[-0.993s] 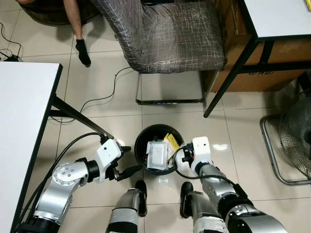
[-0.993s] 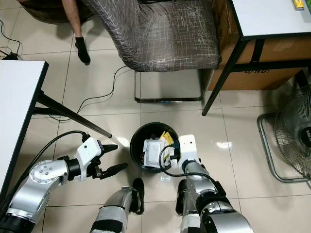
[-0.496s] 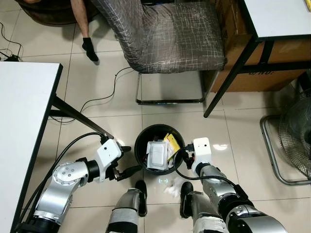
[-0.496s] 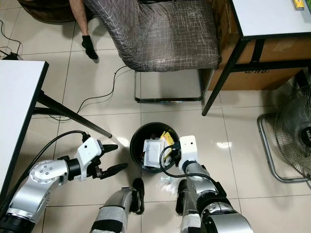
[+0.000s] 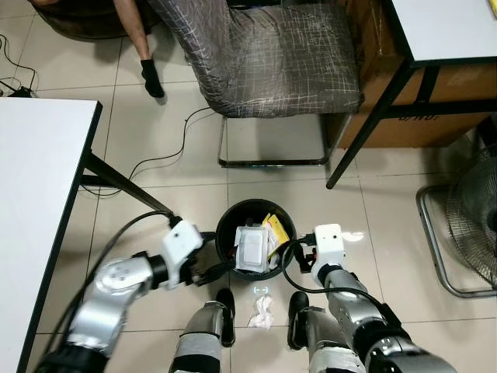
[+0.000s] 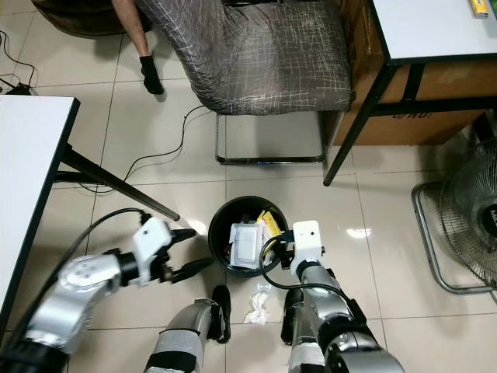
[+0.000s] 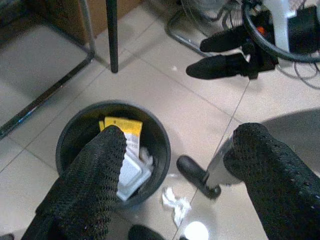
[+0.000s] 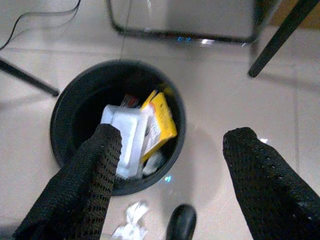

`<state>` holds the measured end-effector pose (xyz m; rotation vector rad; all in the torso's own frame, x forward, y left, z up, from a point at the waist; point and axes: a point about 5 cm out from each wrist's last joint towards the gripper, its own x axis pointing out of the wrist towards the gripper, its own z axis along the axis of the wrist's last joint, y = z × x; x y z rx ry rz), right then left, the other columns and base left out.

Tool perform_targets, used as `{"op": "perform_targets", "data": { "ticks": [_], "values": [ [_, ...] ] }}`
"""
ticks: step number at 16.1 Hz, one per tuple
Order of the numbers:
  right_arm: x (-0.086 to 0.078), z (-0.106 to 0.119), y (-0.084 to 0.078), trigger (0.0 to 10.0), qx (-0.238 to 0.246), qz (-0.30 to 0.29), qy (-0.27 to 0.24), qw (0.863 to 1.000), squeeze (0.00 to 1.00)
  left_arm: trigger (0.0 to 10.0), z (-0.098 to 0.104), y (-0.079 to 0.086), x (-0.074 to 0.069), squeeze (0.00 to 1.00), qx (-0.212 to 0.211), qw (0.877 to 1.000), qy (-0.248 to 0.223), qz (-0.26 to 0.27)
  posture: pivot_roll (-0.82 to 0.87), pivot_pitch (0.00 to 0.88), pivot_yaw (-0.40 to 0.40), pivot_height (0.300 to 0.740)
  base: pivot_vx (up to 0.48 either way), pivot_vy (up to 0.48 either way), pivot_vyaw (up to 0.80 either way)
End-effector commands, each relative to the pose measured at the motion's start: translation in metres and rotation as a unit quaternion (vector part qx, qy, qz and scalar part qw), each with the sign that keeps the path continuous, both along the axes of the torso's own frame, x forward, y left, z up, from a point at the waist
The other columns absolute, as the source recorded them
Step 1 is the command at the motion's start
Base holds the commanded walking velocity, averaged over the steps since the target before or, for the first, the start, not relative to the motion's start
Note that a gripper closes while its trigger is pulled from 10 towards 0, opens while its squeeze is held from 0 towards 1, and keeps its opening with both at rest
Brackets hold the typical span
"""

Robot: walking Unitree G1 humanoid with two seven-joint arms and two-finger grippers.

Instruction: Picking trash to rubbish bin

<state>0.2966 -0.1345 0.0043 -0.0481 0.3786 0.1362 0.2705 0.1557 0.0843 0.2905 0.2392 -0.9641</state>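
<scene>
Right end effector [image 8: 170, 165]: hanging just beside the bin's rim on the robot's right, fingers spread wide with nothing between them, so it's released and holding zero trash.
Left end effector [image 7: 175, 165]: on the other side of the bin, fingers also parted and empty, tips pointing in toward the rim.
Rubbish bin [image 5: 227, 225]: small round black one on the floor tiles, right in front of the robot's feet, between the two arms.
In the bin already: a white plastic container [image 5: 251, 247] and a yellow packet [image 5: 275, 228] leaning next to it, plus some darker bits I can't make out.
Crumpled tissue [image 5: 261, 311]: white wad lying on the floor just outside the bin, between the robot's two black feet [image 5: 225, 298]. Not in the bin, not touching it as far as I can tell.
Progress: I'd call it mostly done but not finished, since that one tissue is on the wrong side of the rim.
What's left: somebody's gotta go down and grab that tissue, then lift it over the rim. It's tucked tight between the feet, so reaching it looks awkward imo.
Background: grey patterned chair [image 5: 264, 54] behind the bin, white counter [image 5: 31, 202] off to the robot's left, a person's socked foot [image 5: 153, 78] farther back.
</scene>
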Motion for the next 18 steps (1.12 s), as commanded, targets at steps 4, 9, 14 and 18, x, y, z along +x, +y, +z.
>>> {"op": "perform_targets", "data": {
  "ticks": [4,9,14,18],
  "values": [
    [-0.02,-0.006,-0.022,10.0,-0.001,-0.08,-0.042,0.996,0.0,10.0,-0.001,-0.023,0.007,0.0,-0.035,0.999,-0.007,0.003,0.23,0.283,0.027,0.74,0.0,0.0,0.0],
    [-0.035,0.018,-0.04,10.0,-0.035,-0.12,-0.129,0.984,0.0,10.0,0.02,-0.049,0.033,0.0,-0.074,0.994,-0.062,0.047,0.18,0.211,0.019,0.74,0.0,0.0,0.0],
    [-0.05,0.071,-0.05,10.0,-0.071,-0.117,-0.22,0.966,0.0,10.0,0.039,-0.058,0.053,0.0,-0.103,0.984,-0.107,0.1,0.13,0.165,0.022,0.74,0.0,0.0,0.0],
    [-0.06,0.094,-0.042,10.0,-0.089,-0.084,-0.227,0.966,0.0,10.0,0.044,-0.055,0.067,0.0,-0.086,0.971,-0.145,0.168,0.09,0.147,0.043,0.74,0.0,0.0,0.0]
  ]
}}
